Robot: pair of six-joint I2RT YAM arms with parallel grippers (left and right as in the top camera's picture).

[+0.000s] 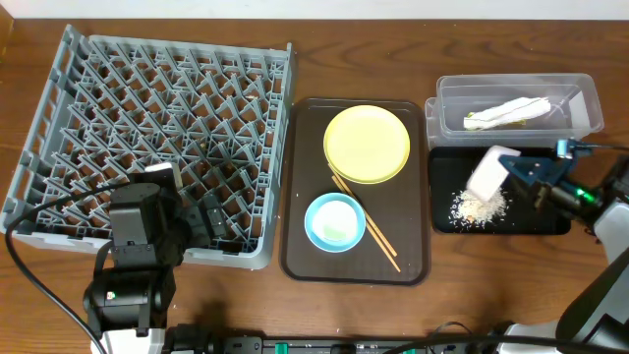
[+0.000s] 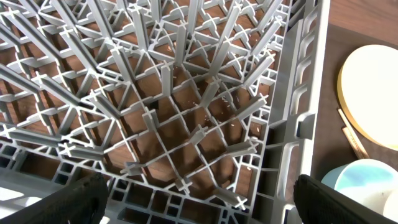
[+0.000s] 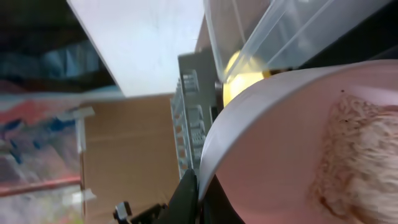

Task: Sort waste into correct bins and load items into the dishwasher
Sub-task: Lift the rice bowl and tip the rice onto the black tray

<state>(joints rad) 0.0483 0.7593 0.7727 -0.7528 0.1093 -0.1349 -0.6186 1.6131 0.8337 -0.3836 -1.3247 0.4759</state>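
The right gripper (image 1: 519,169) pinches the white bowl (image 1: 488,174), tipped over the black tray (image 1: 444,182). The rack (image 1: 147,98) sits at 9 o'clock, under the spread left gripper (image 1: 211,221).

A robotics lab bench: 2 robot arms (image 1: 133,246) (image 1: 614,221) at a wooden table (image 1: 373,49) bearing a grey dish rack (image 1: 157,128).

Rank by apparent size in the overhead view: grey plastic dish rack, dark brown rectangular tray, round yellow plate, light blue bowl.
Largest to smallest:
1. grey plastic dish rack
2. dark brown rectangular tray
3. round yellow plate
4. light blue bowl
All sit near table height, so the order is safe.
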